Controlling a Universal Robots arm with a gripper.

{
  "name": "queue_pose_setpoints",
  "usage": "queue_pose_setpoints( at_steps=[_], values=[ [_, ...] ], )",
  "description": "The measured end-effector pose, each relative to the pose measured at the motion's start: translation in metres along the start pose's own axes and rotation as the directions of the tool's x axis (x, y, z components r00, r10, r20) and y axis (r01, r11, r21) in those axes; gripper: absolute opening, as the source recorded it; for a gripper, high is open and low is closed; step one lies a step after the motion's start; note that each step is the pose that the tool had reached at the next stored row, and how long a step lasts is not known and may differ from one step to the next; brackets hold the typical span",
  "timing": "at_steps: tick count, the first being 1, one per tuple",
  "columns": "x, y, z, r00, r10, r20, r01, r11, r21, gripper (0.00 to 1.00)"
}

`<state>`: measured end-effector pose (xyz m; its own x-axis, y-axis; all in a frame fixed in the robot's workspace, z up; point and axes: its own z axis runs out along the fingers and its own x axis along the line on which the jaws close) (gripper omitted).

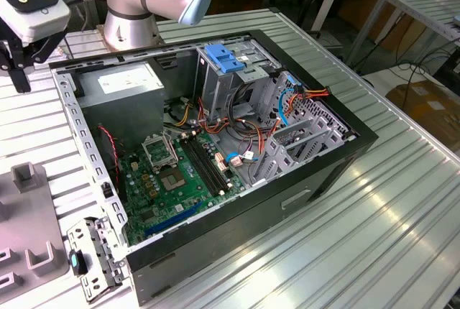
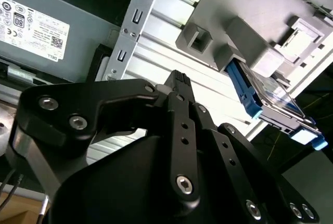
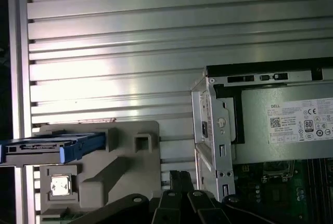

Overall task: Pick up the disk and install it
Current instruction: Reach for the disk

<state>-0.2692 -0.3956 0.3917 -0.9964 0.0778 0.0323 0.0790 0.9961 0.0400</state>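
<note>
Second wrist view: jaws closed, empty, apart from the disk (image 2: 271,98) overhanging the grey holder (image 2: 244,36)'s edge.

The black gripper (image 2: 178,78) has its fingers (image 2: 182,125) drawn together into one narrow tip, with nothing between them. Straight past the tip lies the ribbed table (image 2: 156,36). Off to one side of the fingers and apart from them, the blue-framed disk (image 2: 270,92) sticks out of a grey holder (image 2: 244,39). On the fingers' other side are a chassis rail (image 2: 130,31) and a power supply (image 2: 78,41).
</note>
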Motion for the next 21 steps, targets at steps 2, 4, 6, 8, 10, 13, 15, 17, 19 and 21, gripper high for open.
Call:
queue_pose_setpoints(
  at_steps=[2,4,6,8,10,13,15,17,19,21],
  values=[
    [0.0022,0.0011,0.0,1.0,0.0,-0.0041,0.0,1.0,0.0005,0.11],
    [0.0064,0.0027,0.0004,1.0,0.0,-0.0041,0.0,1.0,0.0003,0.11],
    [0.0125,0.0043,0.0007,1.0,0.0,-0.0041,0.0,1.0,0.0004,0.11],
    [0.0177,0.0055,0.001,1.0,0.0,-0.0041,0.0,1.0,0.0003,0.11],
    [0.0239,0.0063,0.0013,1.0,0.0,-0.0041,0.0,1.0,0.0003,0.11],
    [0.0321,0.0069,0.0017,1.0,0.0,-0.0042,0.0,1.0,0.0004,0.11],
    [0.0383,0.0072,0.002,1.0,0.0,-0.0041,0.0,1.0,0.0003,0.11],
    [0.0448,0.0074,0.0023,1.0,0.0,-0.0041,0.0,1.0,0.0003,0.11],
    [0.0513,0.0076,0.0026,1.0,0.0,-0.0041,0.0,1.0,0.0003,0.11],
    [0.0582,0.0078,0.003,1.0,0.0,-0.0041,0.0,1.0,0.0003,0.11]
  ],
)
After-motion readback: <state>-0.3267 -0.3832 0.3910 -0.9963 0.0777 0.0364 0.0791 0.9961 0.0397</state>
